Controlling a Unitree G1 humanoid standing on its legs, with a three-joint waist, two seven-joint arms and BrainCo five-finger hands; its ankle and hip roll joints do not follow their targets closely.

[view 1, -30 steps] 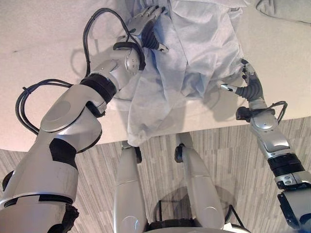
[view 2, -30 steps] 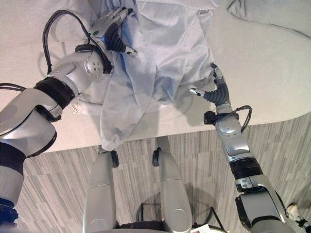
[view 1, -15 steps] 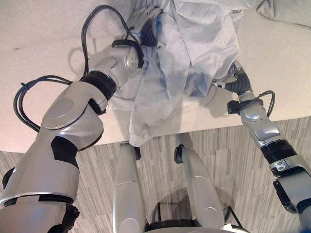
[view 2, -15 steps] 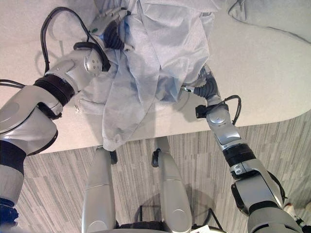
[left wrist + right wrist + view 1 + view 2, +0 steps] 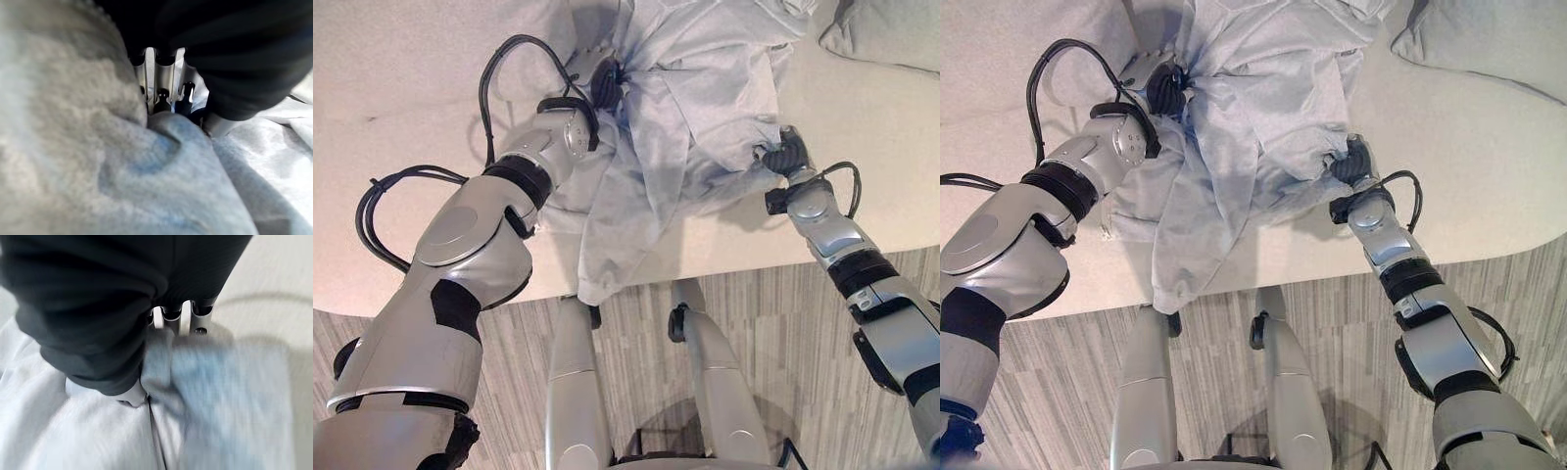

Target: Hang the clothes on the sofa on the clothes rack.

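Both the left hand [image 5: 605,80] and right hand [image 5: 786,157] clutch the crumpled, soft pale-blue garment [image 5: 690,108] on the beige sofa [image 5: 411,88].

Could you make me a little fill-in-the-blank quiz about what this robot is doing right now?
1. The pale blue garment lies on a beige ____.
2. Its lower end hangs over the front edge toward the striped ____.
3. The left hand and the right hand are both curled into the ____.
4. A grey ____ sits at the far right corner of the seat.

Missing words: sofa; floor; garment; cushion
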